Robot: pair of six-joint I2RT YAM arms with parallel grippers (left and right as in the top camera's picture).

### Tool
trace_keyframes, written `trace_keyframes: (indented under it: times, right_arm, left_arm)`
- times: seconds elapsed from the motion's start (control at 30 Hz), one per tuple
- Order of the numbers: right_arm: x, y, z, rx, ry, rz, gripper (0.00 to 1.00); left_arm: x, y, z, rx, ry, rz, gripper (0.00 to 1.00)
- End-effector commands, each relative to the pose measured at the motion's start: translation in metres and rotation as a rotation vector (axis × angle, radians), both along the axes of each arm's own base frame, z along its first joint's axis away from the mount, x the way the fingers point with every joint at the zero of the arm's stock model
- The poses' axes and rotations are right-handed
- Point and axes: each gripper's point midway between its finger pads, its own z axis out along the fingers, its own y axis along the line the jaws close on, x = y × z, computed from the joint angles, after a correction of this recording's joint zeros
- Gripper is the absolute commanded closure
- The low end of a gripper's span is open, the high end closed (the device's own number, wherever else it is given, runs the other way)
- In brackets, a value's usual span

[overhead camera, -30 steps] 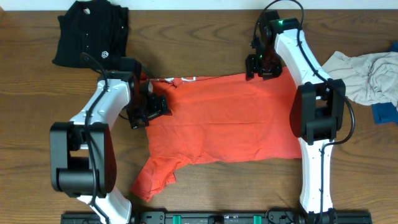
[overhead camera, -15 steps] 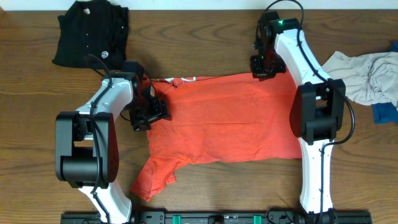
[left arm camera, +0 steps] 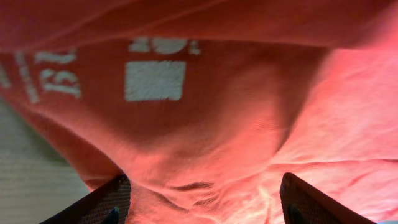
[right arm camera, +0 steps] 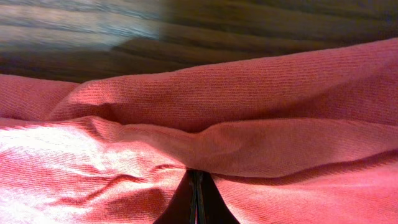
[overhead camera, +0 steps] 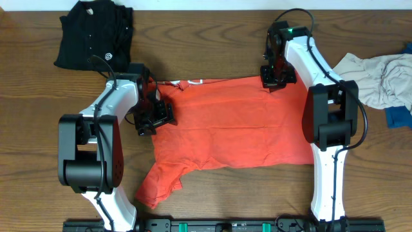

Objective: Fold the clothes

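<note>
Brown wood-grain table (overhead camera: 212, 38), matte. Red-orange tee (overhead camera: 238, 122) lay flat at its middle, between the two arms, long axis running left to right. The collar end with white lettering (left arm camera: 155, 79) was toward the left arm, and one sleeve (overhead camera: 158, 183) trailed off at the near left corner.

Black shirt (overhead camera: 93, 32) sat bunched at the far left corner. Grey piece (overhead camera: 380, 80) lay crumpled at the right edge, with the blue piece (overhead camera: 399, 116) just beside it. All three were well apart from the tee.

Right gripper (right arm camera: 196, 193) was at the tee's far edge, toward the right end. Its fingers were pinched together on a raised ridge of knit cloth, and bare wood lay just beyond.

Left gripper (left arm camera: 205, 199) was low over the left end near the lettering. Its fingers stood spread and released, with soft rumpled cloth bulging between them, not clamped.

Judged: each arm was nearest its own end of the far edge, so a fold toward the near side awaited the left pinch. The cloth was thin, limp jersey, likely to sag and crease between the grips
</note>
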Motion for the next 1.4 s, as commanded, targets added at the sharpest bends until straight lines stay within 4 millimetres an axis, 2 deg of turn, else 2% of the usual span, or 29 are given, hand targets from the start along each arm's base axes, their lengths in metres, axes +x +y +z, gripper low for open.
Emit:
trace_keyframes:
  times: [0.0, 0.2, 0.43, 0.7, 0.93, 1.1, 1.23, 1.27, 1.33, 1.37]
  right_arm:
    - [-0.004, -0.020, -0.006, -0.033, 0.021, -0.038, 0.99]
    - [-0.002, -0.037, -0.006, -0.033, 0.019, -0.075, 0.97]
    - [0.005, -0.059, -0.006, -0.139, -0.012, -0.068, 0.86]
    - [0.007, -0.062, -0.004, -0.156, -0.022, -0.069, 0.84]
    - [0.007, -0.066, -0.004, -0.171, -0.024, -0.082, 0.83]
    - [0.008, -0.065, 0.000, -0.169, -0.032, -0.087, 0.84]
    - [0.014, -0.065, 0.021, -0.164, -0.073, -0.090, 0.80]
    - [0.017, -0.064, 0.029, -0.162, -0.089, -0.091, 0.77]
    - [0.022, -0.064, 0.049, -0.156, -0.128, -0.095, 0.65]
    - [0.023, -0.063, 0.059, -0.151, -0.147, -0.096, 0.51]
  left_arm:
    - [-0.018, 0.021, -0.024, 0.119, 0.085, -0.030, 0.22]
    - [-0.019, 0.031, -0.026, 0.177, 0.093, -0.018, 0.22]
    - [-0.019, 0.048, -0.027, 0.230, 0.098, 0.006, 0.22]
    - [-0.021, 0.060, -0.019, 0.245, 0.121, 0.033, 0.22]
    - [-0.013, 0.084, 0.011, 0.388, 0.082, 0.044, 0.22]
    - [-0.007, 0.083, 0.029, 0.382, 0.019, 0.062, 0.22]
    - [-0.003, 0.080, 0.055, 0.360, -0.062, 0.079, 0.22]
    - [-0.002, 0.077, 0.062, 0.343, -0.085, 0.084, 0.22]
    - [-0.002, 0.068, 0.078, 0.291, -0.133, 0.081, 0.22]
    - [-0.003, 0.063, 0.086, 0.258, -0.157, 0.070, 0.22]
